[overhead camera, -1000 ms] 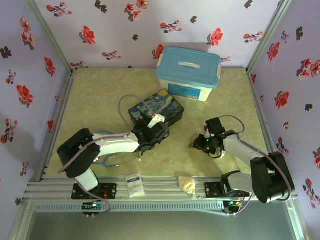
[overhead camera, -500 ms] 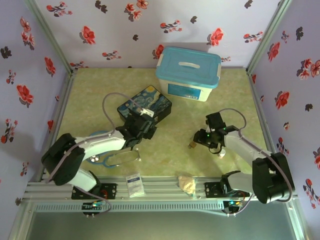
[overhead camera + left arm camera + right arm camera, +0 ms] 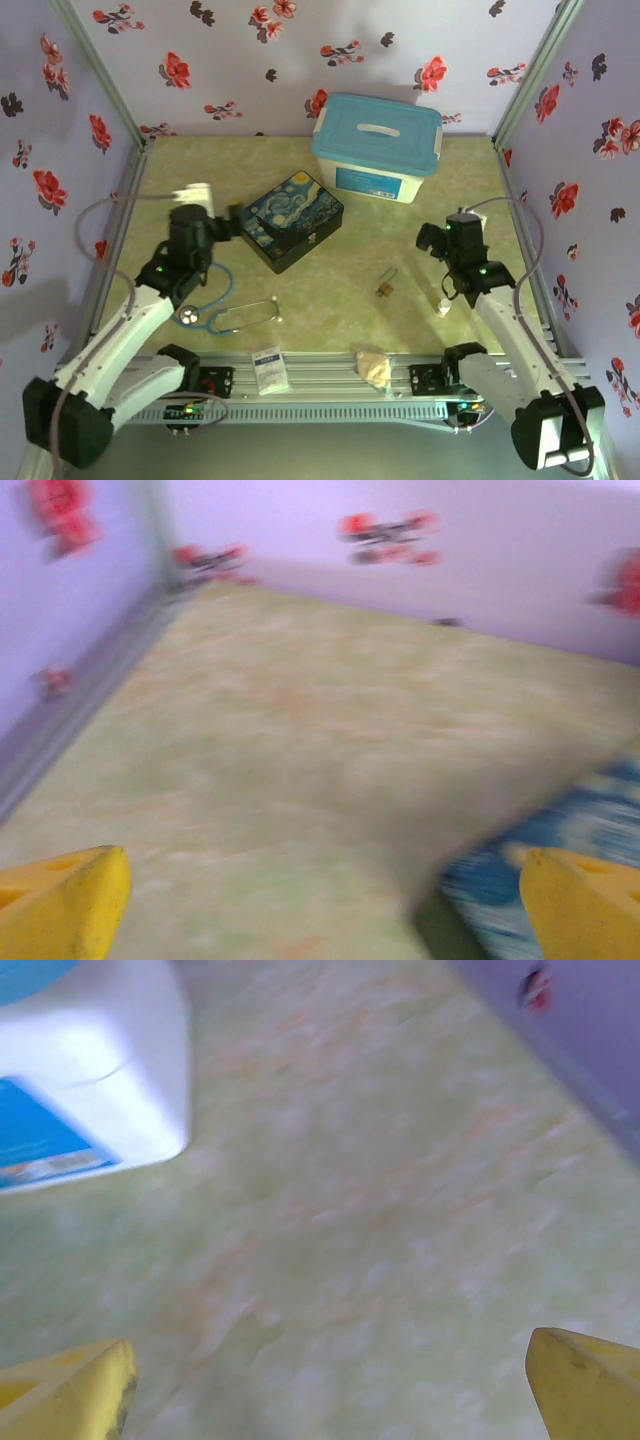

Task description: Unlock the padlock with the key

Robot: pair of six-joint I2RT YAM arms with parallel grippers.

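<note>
- Right gripper (image 3: 330,1385): a second ago low over the padlock (image 3: 385,289) and part closed. Now drawn back toward the right side, fingers spread full, nothing between them.
- Left gripper (image 3: 322,905): withdrawn from the near side of the painted tin (image 3: 293,220) to its left. Fingers wide apart, empty.
- Padlock: lies loose on the table (image 3: 330,325), between tin and right gripper, well apart from both.
- Key: possibly the small speck at the padlock's near-left edge; too small to confirm.
- Reading: lock let go. Shackle too small to read, so whether it is unlocked cannot be judged.
</note>
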